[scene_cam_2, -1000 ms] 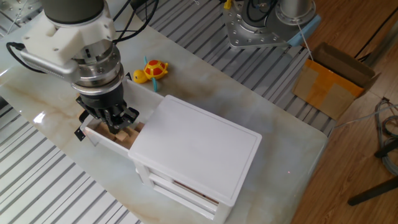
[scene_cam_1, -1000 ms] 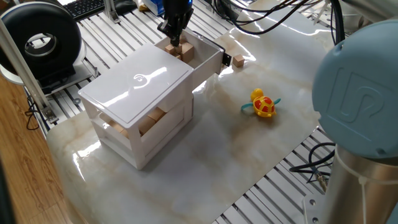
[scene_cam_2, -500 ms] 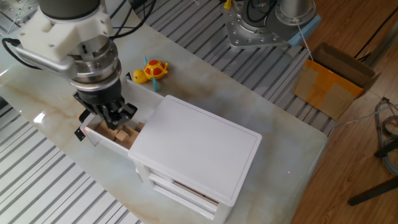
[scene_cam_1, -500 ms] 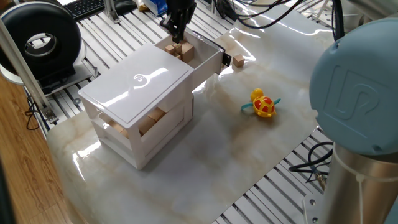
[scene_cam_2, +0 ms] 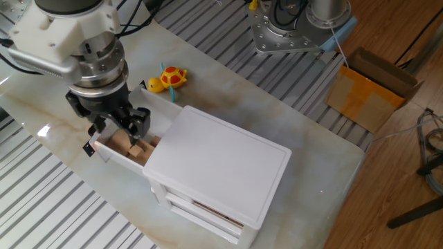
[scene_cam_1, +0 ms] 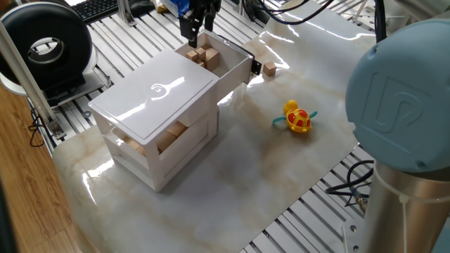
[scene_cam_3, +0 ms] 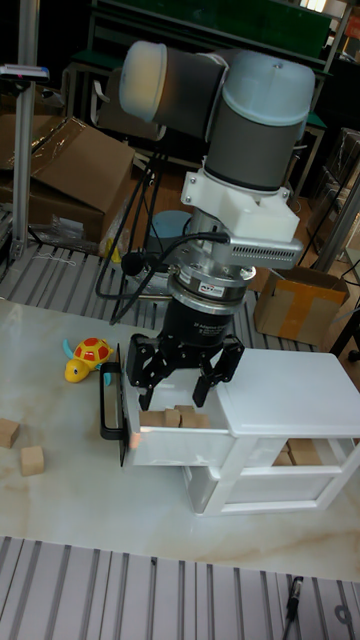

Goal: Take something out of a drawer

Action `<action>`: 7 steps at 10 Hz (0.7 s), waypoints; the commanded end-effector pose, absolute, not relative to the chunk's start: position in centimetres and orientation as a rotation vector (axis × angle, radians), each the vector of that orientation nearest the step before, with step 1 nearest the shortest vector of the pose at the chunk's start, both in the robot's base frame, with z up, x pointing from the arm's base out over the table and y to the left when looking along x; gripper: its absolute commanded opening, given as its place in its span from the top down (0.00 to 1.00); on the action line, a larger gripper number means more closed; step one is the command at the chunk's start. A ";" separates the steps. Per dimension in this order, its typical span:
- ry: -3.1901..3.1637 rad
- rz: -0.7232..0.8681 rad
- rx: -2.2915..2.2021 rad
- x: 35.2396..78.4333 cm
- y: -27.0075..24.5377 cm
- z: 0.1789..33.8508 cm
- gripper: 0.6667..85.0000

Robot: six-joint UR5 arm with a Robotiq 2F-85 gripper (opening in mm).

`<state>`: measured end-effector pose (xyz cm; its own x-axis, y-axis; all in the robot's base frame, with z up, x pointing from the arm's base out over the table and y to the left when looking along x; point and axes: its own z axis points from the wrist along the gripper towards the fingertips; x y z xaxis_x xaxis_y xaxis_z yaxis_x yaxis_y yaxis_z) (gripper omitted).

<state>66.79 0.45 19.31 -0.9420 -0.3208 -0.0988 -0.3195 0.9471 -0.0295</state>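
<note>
The drawer [scene_cam_1: 235, 62], the top tier of the white box, stands pulled open with its black knob [scene_cam_1: 255, 68] facing out. Several wooden blocks [scene_cam_1: 204, 56] lie inside it. My gripper [scene_cam_1: 195, 27] hangs open just above those blocks with nothing between its fingers. In the other fixed view the gripper [scene_cam_2: 116, 124] is spread over the blocks [scene_cam_2: 135, 146] and the drawer front [scene_cam_2: 114, 158]. The tall fixed view shows the gripper [scene_cam_3: 180, 382] wide open above the blocks [scene_cam_3: 172, 416] in the drawer [scene_cam_3: 165, 447].
A yellow toy turtle [scene_cam_1: 297, 118] lies on the marble table right of the box. A loose wooden block [scene_cam_1: 270, 68] sits near the knob, and one more [scene_cam_3: 20, 447] lies at the left. The lower tiers [scene_cam_1: 165, 139] hold blocks. A black reel [scene_cam_1: 49, 43] stands far left.
The gripper, earlier closed up and low among the blocks in the drawer, has risen and opened its fingers. The blocks stay in the drawer.
</note>
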 end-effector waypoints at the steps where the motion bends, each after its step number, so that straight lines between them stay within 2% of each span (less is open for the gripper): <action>1: 2.983 0.011 -0.506 67.5 1.1 18.9 0.16; 7: 2.986 0.074 -0.452 66.8 2.4 17.7 0.17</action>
